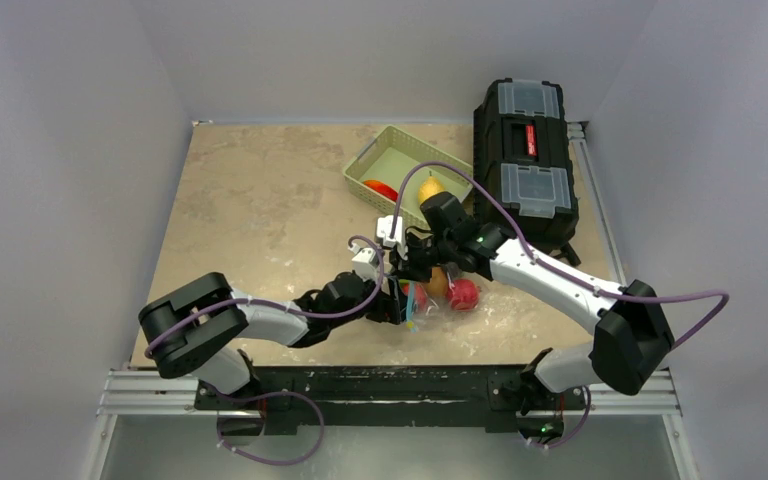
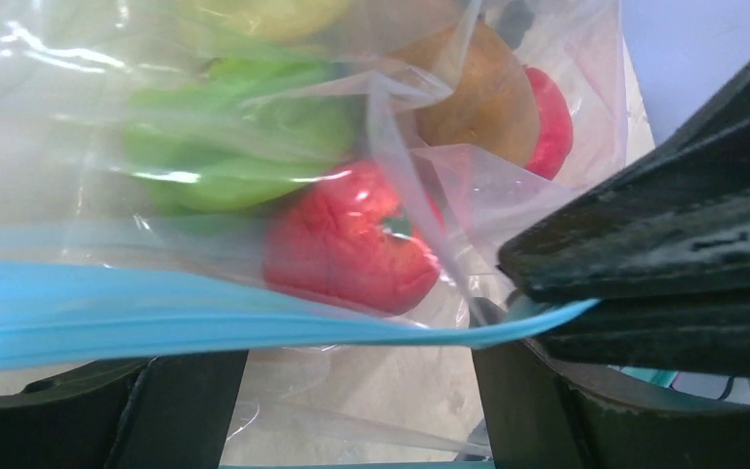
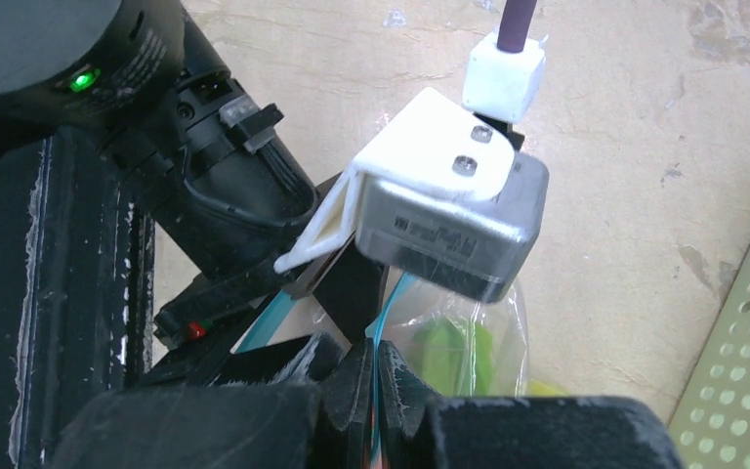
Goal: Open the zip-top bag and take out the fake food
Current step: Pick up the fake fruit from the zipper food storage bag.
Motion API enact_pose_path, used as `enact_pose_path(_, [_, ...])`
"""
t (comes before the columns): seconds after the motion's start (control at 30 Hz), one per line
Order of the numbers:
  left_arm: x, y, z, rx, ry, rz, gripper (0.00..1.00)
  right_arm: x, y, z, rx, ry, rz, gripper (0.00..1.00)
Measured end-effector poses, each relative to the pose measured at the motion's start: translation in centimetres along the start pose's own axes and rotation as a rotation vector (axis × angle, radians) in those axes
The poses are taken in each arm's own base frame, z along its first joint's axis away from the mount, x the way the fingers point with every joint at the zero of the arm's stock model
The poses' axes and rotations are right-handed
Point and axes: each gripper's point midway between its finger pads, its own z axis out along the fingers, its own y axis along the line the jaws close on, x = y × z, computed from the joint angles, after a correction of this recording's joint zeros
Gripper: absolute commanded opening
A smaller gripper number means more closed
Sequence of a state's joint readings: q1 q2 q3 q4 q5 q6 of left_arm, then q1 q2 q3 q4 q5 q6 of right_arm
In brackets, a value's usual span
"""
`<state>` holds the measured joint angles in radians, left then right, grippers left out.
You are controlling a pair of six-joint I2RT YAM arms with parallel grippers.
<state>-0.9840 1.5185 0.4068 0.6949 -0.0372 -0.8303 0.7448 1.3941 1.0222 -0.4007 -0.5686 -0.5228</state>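
Clear crinkly plastic zip-top bag (image 2: 488,186), glossy plastic fake food (image 2: 352,249), matt mottled table (image 1: 260,200).

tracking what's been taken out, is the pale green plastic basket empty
No, the top view shows a red plastic food piece and a yellow one lying inside the pale green plastic basket.

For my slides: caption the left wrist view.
Right end effector pinches clear plastic bag by its blue zip strip; red, green plastic food inside.

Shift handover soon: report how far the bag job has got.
Not finished: two pieces lie in the green basket. In hand: right gripper pinches the blue strip of the zip-top bag; left gripper open by it. Left: red and green fake food inside the bag.
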Motion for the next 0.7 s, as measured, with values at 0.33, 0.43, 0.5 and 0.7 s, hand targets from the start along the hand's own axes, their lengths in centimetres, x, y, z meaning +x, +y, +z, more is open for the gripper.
enact_pose_path(0.33, [-0.2, -0.1, 1.0, -0.014, -0.056, 0.153, 0.78, -0.1, 0.5, 0.3, -0.027, -0.01, 0.012, 0.0])
enact_pose_path(0.43, [-0.5, -0.1, 1.4, -0.019, -0.09, 0.199, 0.77, -0.1, 0.7, 0.3, -0.034, -0.01, 0.014, 0.0])
enact_pose_path(0.5, [-0.8, 0.2, 1.6, -0.03, -0.109, 0.218, 0.77, -0.1, 0.7, 0.3, -0.034, -0.008, 0.016, 0.0])
enact_pose_path(0.7, [-1.5, 0.7, 2.2, -0.06, -0.178, 0.257, 0.74, 0.1, 0.5, 0.2, -0.027, -0.003, 0.02, 0.0])
